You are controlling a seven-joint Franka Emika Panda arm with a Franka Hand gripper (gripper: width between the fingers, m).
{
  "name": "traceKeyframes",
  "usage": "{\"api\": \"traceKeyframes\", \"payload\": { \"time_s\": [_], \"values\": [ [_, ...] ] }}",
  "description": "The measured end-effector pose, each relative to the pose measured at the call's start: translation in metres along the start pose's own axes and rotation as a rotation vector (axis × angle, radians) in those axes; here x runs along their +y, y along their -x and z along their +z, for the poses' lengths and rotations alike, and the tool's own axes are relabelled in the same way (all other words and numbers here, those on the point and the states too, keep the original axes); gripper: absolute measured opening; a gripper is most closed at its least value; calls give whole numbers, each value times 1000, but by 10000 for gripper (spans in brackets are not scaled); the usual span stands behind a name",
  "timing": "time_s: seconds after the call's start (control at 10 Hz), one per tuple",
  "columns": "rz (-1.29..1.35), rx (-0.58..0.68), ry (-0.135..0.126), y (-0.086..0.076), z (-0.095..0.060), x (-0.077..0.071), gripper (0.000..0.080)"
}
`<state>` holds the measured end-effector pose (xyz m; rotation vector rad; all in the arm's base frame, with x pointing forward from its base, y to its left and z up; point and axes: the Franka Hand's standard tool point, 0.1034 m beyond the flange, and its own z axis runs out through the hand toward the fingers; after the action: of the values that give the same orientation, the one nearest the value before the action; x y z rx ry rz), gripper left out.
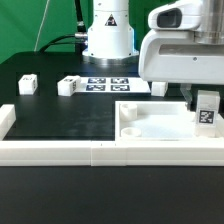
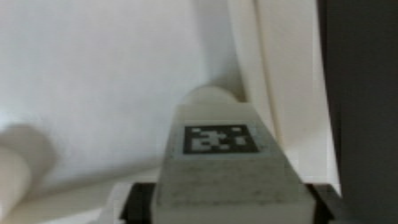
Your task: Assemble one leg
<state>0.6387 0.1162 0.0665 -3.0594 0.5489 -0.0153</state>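
Holding the leg [image 1: 206, 112] between my fingers, I hang over the large flat white slab [image 1: 150, 125] at the exterior view's right, near its far right edge. In the wrist view the leg [image 2: 217, 150] fills the space between my two dark fingers [image 2: 139, 201], its tag facing the camera, so my jaws are closed on it, only as wide as the post itself. My gripper [image 1: 205, 100] is hard to make out in the exterior view because my own white housing covers most of it.

As I judge it, the pick-up is done: one leg is off the table and carried to the slab. What is left is the seating itself. I cannot tell whether the leg's lower end already touches the slab or hovers just above it, nor whether it is lined up with a corner recess; the wrist view shows only pale surface and a raised edge [image 2: 267, 60] beside the leg. Two more small white blocks [image 1: 28, 84] and [image 1: 68, 86] lie on the black table [image 1: 60, 115] at the exterior view's left, well apart from me, beside the marker board [image 1: 108, 84]. A white rail [image 1: 95, 152] runs along the near side
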Motion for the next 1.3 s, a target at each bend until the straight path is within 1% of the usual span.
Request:
{"api": "traceKeyframes", "payload": {
  "time_s": [0.3, 0.5, 0.7, 0.8, 0.9, 1.0, 1.1, 1.2, 1.3],
  "values": [
    [287, 7, 18, -3, -1, 13, 292],
    [465, 22, 47, -5, -2, 27, 305],
    [549, 26, 73, -7, -3, 38, 314],
    [547, 25, 72, -6, -2, 38, 314],
    [548, 25, 71, -6, -2, 37, 512],
    [548, 25, 71, -6, -2, 37, 512],
    [548, 25, 72, -6, -2, 38, 620],
    [548, 25, 72, -6, -2, 38, 641],
    [548, 25, 72, -6, -2, 38, 641]
  ]
}}
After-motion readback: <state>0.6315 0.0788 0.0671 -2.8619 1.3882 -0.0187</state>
